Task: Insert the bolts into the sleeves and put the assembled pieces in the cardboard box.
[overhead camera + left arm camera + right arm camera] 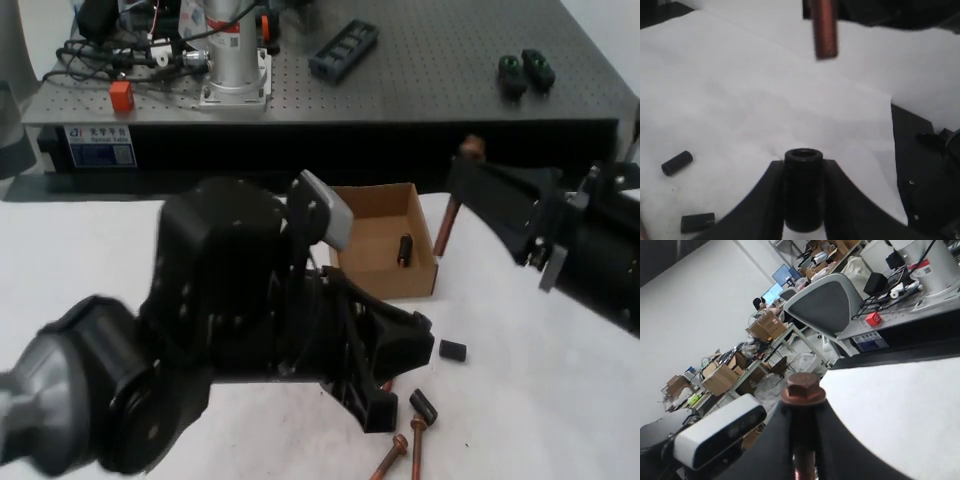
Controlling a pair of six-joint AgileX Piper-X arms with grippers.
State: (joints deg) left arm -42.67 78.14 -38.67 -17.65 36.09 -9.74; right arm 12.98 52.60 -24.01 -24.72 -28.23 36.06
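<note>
Left gripper (803, 167) clamped on black sleeve (803, 192), open end toward bolt, not touching it. Right gripper (802, 412) clamped on copper bolt (801, 388) under head, shaft hanging just right of cardboard box (372, 202). Black sleeve (405, 250) inside box. Loose sleeves (453, 351) and loose bolts (416, 450) on white surface (560, 400), near side of box.

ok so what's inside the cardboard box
One dark sleeve piece lies on the floor of the cardboard box; its left side is covered by the left arm's camera.
</note>
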